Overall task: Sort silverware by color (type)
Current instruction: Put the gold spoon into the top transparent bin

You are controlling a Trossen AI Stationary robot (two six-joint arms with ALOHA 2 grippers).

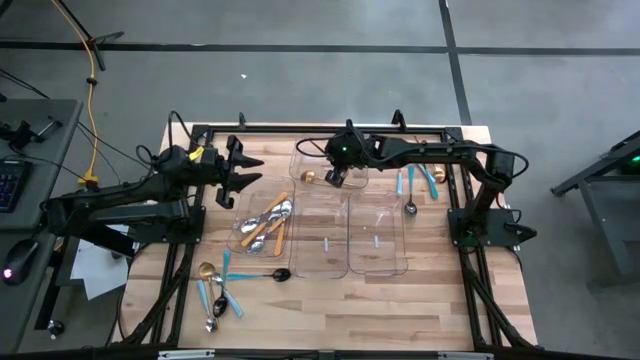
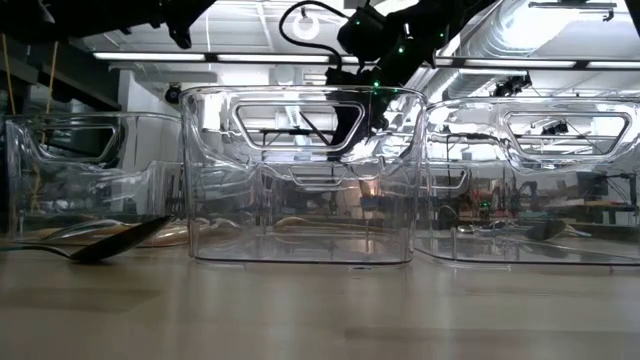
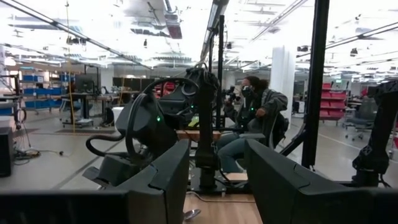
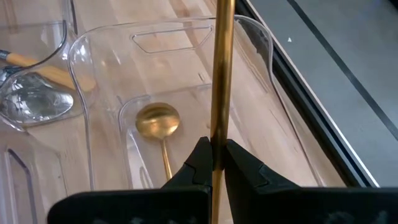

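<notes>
Over the far clear plastic tray point(image 4: 273, 118) | my right gripper point(image 4: 216, 163) clamps a slim gold utensil handle point(image 4: 221, 68) | gold spoon point(image 4: 157, 121) lies inside | my left gripper point(image 1: 238, 172) hovers, jaws released

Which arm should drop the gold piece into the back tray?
Right. The right gripper is shut on the gold utensil, directly above the tray holding a gold spoon. The left gripper is open, empty, off left.
</notes>
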